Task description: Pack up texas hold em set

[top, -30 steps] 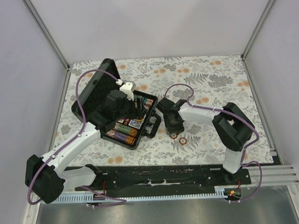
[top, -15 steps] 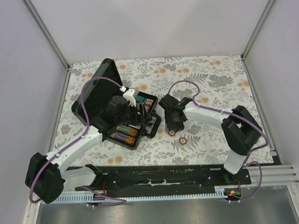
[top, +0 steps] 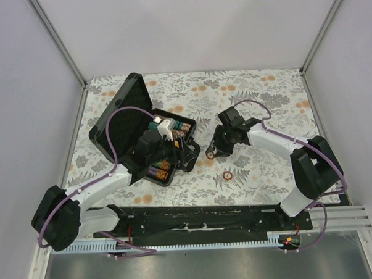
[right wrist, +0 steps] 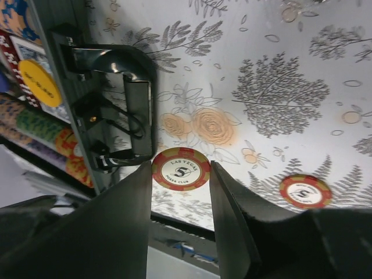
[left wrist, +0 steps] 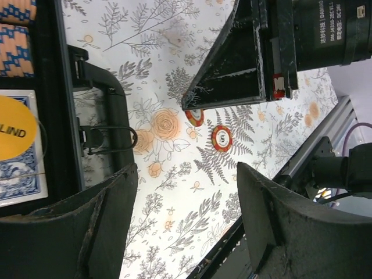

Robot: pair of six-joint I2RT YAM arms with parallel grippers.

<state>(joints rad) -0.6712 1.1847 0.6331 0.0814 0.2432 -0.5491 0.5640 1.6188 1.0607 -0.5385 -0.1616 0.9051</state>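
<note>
The black briefcase lies open at the left, lid raised, with rows of coloured chips inside. My right gripper is shut on a red poker chip just right of the case handle; the chip sits flat between both fingers. A second red chip lies on the cloth nearby and also shows in the right wrist view. My left gripper is open and empty over the case's front edge. Beside it are a blue card deck and a yellow button.
A floral cloth covers the table. White walls close in the left, back and right sides. A black rail with the arm bases runs along the near edge. The case handle sticks out toward the right arm.
My right gripper has swung up and left and taken one red chip with it. My left gripper has moved from over the case's inside toward its front edge. The second chip has stayed put.
</note>
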